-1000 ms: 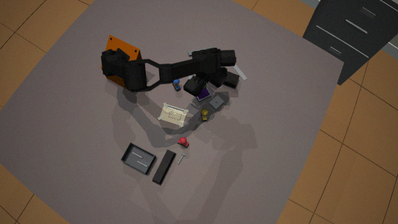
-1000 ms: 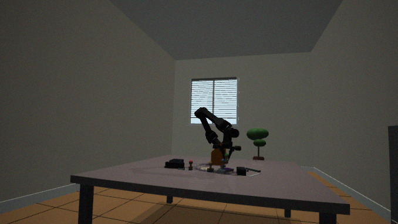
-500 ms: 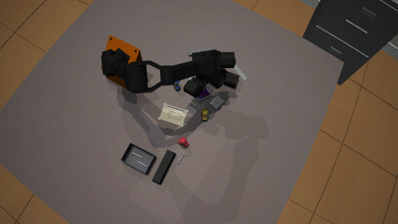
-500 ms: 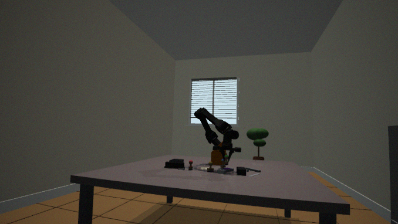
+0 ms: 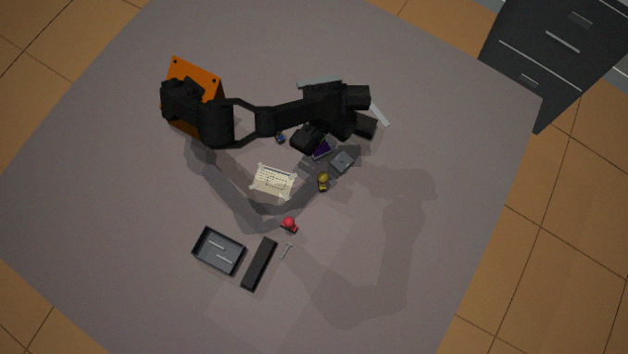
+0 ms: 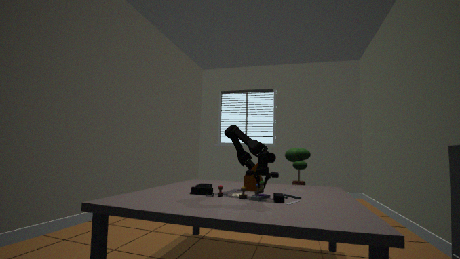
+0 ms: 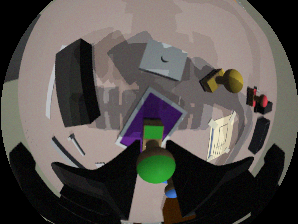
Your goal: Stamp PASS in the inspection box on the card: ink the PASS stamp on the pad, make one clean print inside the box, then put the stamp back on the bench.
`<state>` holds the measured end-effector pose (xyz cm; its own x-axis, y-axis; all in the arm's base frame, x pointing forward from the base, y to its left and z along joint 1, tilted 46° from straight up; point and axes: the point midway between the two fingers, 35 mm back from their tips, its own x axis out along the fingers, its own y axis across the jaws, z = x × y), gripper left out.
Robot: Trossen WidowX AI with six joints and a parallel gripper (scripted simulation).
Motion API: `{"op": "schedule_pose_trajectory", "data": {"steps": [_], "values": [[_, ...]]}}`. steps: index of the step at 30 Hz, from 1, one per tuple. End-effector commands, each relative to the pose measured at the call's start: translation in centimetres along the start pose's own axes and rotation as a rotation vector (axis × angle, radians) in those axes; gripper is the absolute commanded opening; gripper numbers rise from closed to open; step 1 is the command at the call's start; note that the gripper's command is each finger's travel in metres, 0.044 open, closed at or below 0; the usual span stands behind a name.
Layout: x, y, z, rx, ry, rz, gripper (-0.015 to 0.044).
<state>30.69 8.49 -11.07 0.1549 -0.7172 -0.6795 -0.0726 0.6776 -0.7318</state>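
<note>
I count four knob-handled stamps from here: one green (image 6: 261, 182) (image 7: 156, 167), one yellow (image 5: 322, 177) (image 6: 243, 188) (image 7: 233, 81), one red (image 5: 289, 221) (image 6: 220, 187) (image 7: 263, 101) and, as far as I can make out past the arm, one blue (image 5: 280, 138) (image 7: 171, 192). There's one purple ink pad (image 5: 322, 149) (image 6: 263, 195) (image 7: 164, 111), one card (image 5: 273, 182) (image 7: 220, 136) and one open tray (image 5: 232, 265) with two pale bars (image 5: 217, 245) inside. Beyond them stand one little tree (image 6: 298, 154) and one window (image 6: 234, 115).

The end effector (image 7: 153, 144) holds a green-knobbed stamp (image 7: 156, 165) above the purple ink pad (image 7: 167, 111). A yellow-knobbed stamp (image 7: 232, 81) is near the printed card (image 7: 221, 135).
</note>
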Motion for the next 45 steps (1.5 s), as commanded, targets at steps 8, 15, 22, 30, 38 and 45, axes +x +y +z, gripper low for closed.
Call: {"op": "schedule_pose_trajectory", "data": {"steps": [8,15,22,30,38,45], "values": [[0.8,0.0,-0.1,-0.006,-0.001,-0.005,0.0000],[1.2,0.0,-0.1,-0.005,-0.001,-0.006,0.0000],[1.5,0.0,-0.1,-0.005,-0.001,-0.006,0.0000],[1.7,0.0,-0.1,0.001,-0.002,-0.007,0.0000],[1.8,0.0,-0.1,0.001,-0.002,-0.007,0.0000],[1.9,0.0,-0.1,0.001,-0.002,-0.007,0.0000]]}}
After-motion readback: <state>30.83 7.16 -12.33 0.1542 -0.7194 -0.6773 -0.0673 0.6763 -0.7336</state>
